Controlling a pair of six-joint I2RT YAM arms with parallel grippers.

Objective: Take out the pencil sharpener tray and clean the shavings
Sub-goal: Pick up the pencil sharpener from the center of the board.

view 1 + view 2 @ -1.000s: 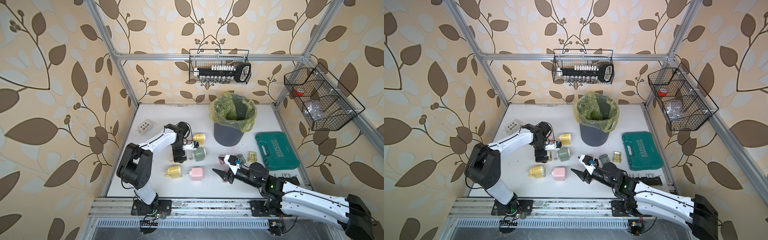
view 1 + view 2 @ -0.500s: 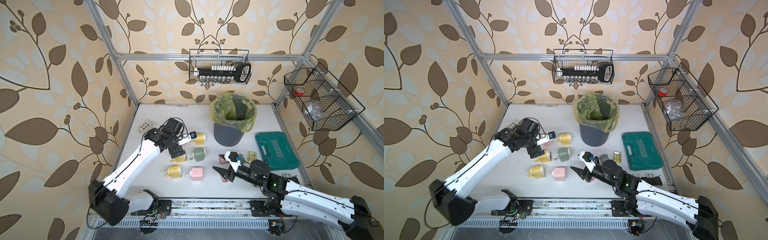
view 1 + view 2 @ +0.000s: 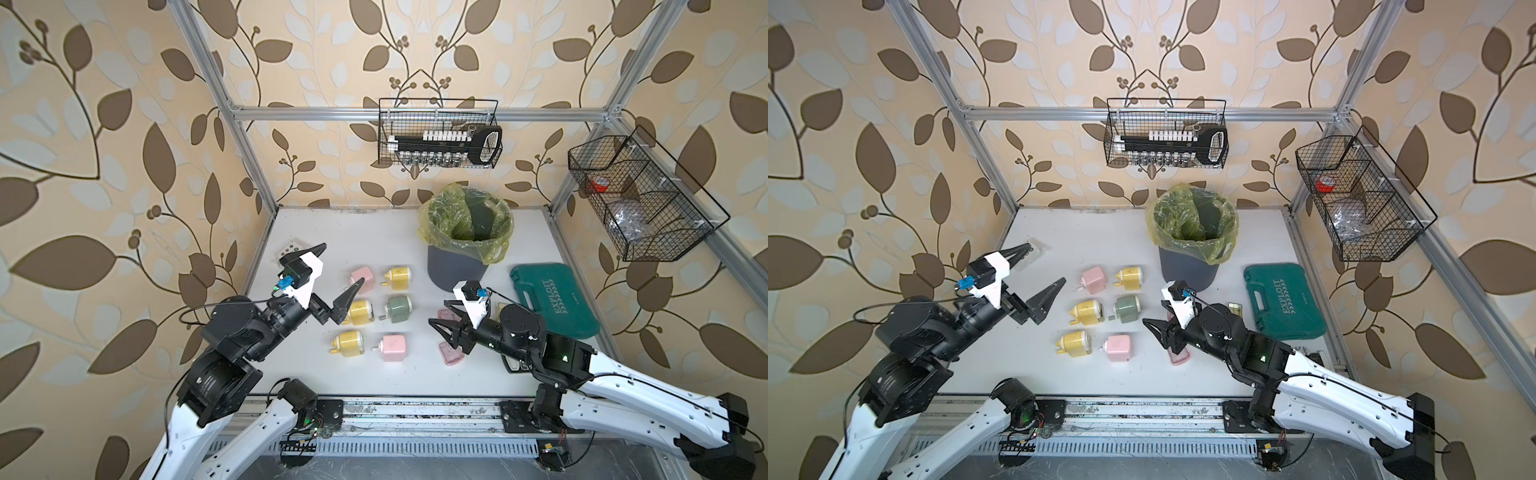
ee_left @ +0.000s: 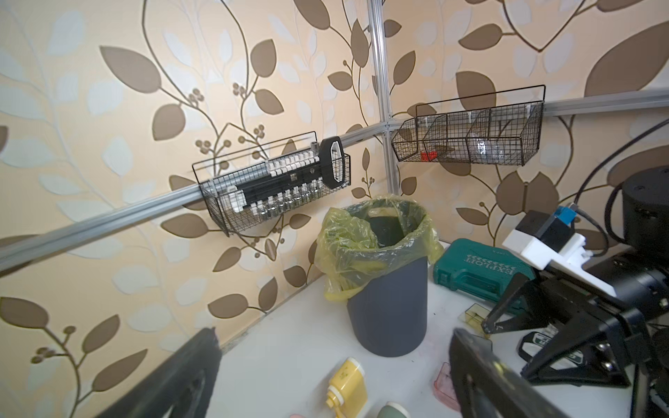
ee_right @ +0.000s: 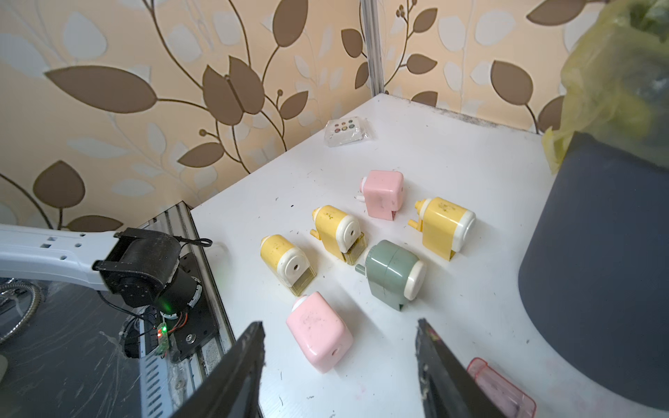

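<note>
Six pencil sharpeners stand in two rows mid-table: pink (image 3: pixel 361 274), yellow (image 3: pixel 399 277), yellow (image 3: pixel 359 311), green (image 3: pixel 399 308), yellow (image 3: pixel 349 343) and pink (image 3: pixel 392 347). A clear pink tray (image 3: pixel 451 353) lies on the table right of them, partly under my right gripper (image 3: pixel 438 311). That gripper is open and empty (image 5: pixel 338 325). A second pink tray (image 4: pixel 443 383) lies nearby, and a yellow tray (image 3: pixel 1234 308) lies by the case. My left gripper (image 3: pixel 341 266) hangs raised left of the sharpeners, wide open and holding nothing (image 4: pixel 333 336). The shavings are out of view.
A dark bin with a yellow-green liner (image 3: pixel 465 249) stands behind the trays. A green tool case (image 3: pixel 552 299) lies at the right. A small packet (image 5: pixel 345 130) sits at the back left corner. Wire baskets (image 3: pixel 438 133) hang on the back and right walls.
My left gripper has lifted away from the middle yellow sharpener and drawn back to the left, still open. The right gripper has barely moved.
</note>
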